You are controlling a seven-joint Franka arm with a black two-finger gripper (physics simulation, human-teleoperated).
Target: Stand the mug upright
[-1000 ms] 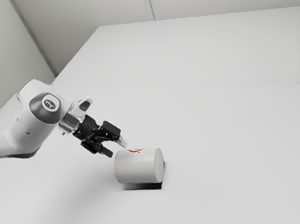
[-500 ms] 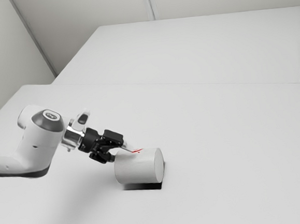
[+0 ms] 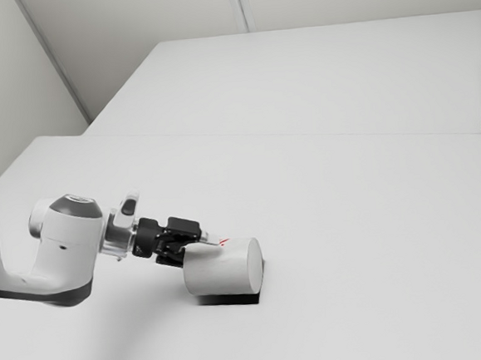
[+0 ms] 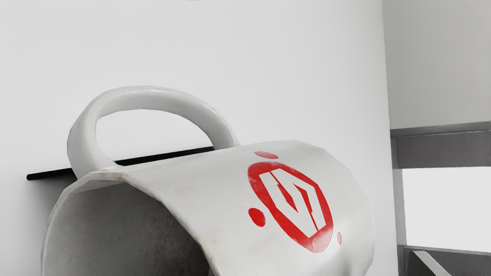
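On the pale bench (image 3: 349, 188), the mug (image 3: 218, 272) lies on its side, the open gripper (image 3: 203, 250) at its mouth (image 4: 115, 226).
The gripper has dropped and levelled beside the mug, likely lining up a grasp. The wrist view reveals the mug's handle (image 4: 149, 98); the exterior view, its closed base (image 3: 256, 265).

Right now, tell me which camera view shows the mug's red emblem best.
The wrist view. There the emblem lies large on the side of the mug, its ring, white angular mark and red dots all distinct. The exterior view shows a small streak of red on the mug's upper side, too little to read the design.
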